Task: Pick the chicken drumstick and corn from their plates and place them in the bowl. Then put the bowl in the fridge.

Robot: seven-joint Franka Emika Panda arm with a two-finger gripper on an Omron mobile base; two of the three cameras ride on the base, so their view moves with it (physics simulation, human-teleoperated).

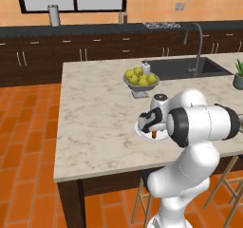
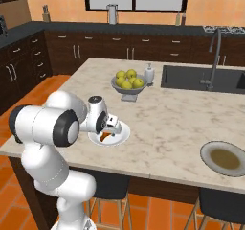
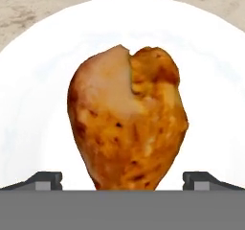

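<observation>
Item: I hold pincer point(image 3: 122, 178) apart, straddling chicken drumstick point(image 3: 127, 121) lying on white plate point(image 3: 38, 90), near edge of bench point(image 1: 95, 122)

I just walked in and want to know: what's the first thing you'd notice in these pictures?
The golden-brown chicken drumstick lies on the white plate, looming large in the hand view, with the open end effector straddling it. From behind, the big white robot arm bends over the marble island near its front edge. Behind the plate stands a grey fruit bowl piled with yellow-green apples.
</observation>
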